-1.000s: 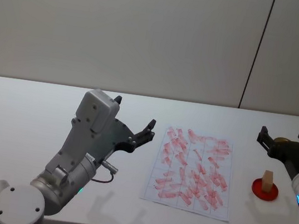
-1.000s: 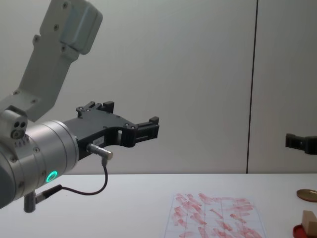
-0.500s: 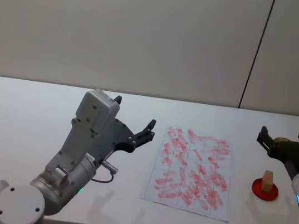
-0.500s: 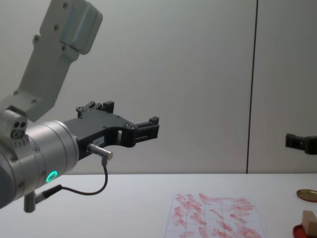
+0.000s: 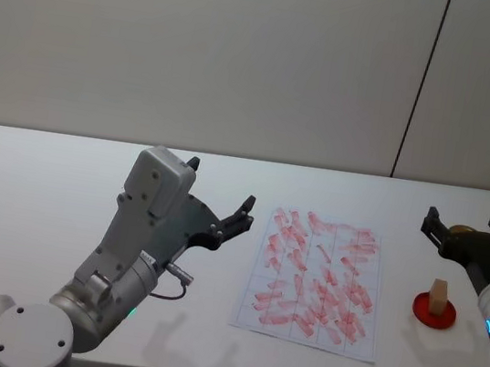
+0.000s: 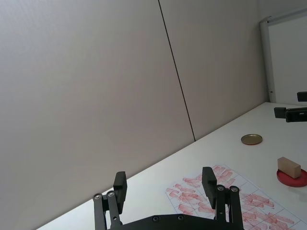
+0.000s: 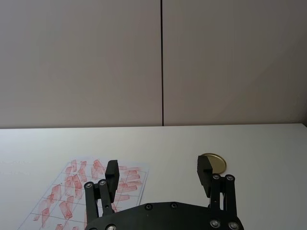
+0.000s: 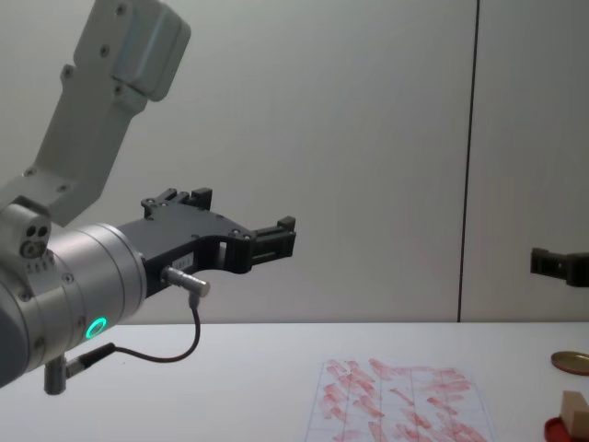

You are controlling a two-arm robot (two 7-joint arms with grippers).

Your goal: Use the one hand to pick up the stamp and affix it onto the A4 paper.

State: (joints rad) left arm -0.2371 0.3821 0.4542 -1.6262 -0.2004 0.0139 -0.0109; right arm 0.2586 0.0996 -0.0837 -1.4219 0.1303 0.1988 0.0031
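Hovering over the counter's [image 5: 38,208] right end, your right end effector [image 5: 462,225] is spread wide, gripping nothing. The stamp [image 5: 438,295] stands on the red pad [image 5: 447,319], right of the A4 paper [image 5: 315,282]. Your left end effector [image 5: 222,185] hangs spread left of the paper.

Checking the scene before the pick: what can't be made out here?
- Stamp: its printing face rests hidden on the red pad; the chest view's corner crops it.
- Brass disc: in the head view the right gripper covers most of it.
- A4 paper: the red marks are too smudged to read.
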